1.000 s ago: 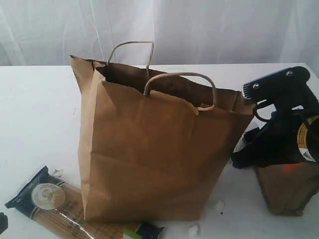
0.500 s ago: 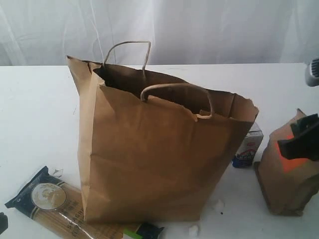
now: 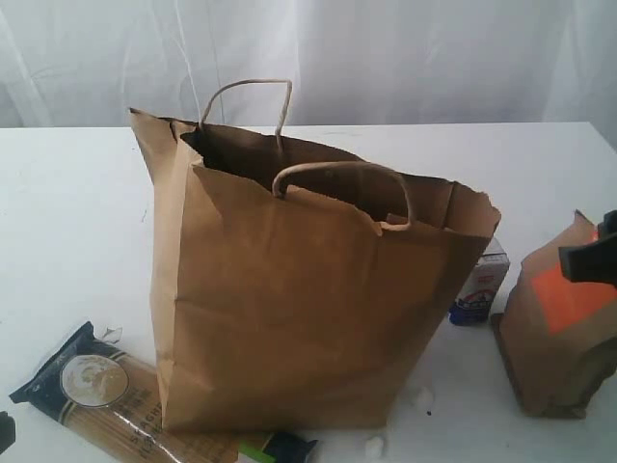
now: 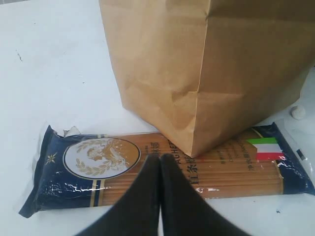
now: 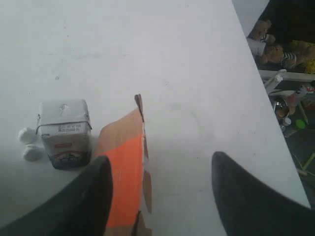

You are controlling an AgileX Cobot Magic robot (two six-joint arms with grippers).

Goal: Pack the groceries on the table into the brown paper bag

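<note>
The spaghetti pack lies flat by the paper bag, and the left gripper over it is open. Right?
No: the left gripper is shut, jaws pressed together, as the left wrist view shows. The spaghetti pack does lie flat by the brown paper bag.

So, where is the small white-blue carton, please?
The carton stands on the table, right side of the exterior view, between the brown paper bag and the brown pouch.

Right claw (image 5: pixel 162 164) is backing away toward the right edge of the exterior view; only a black tip is showing now. Brown pouch with orange label (image 3: pixel 559 338) is coming into plain sight. Small white-blue carton (image 3: pixel 482 285) is showing uncovered just beside the large kraft-brown paper bag (image 3: pixel 308 318), whose near handle is sitting slightly further left and right rim slightly further right.
</note>
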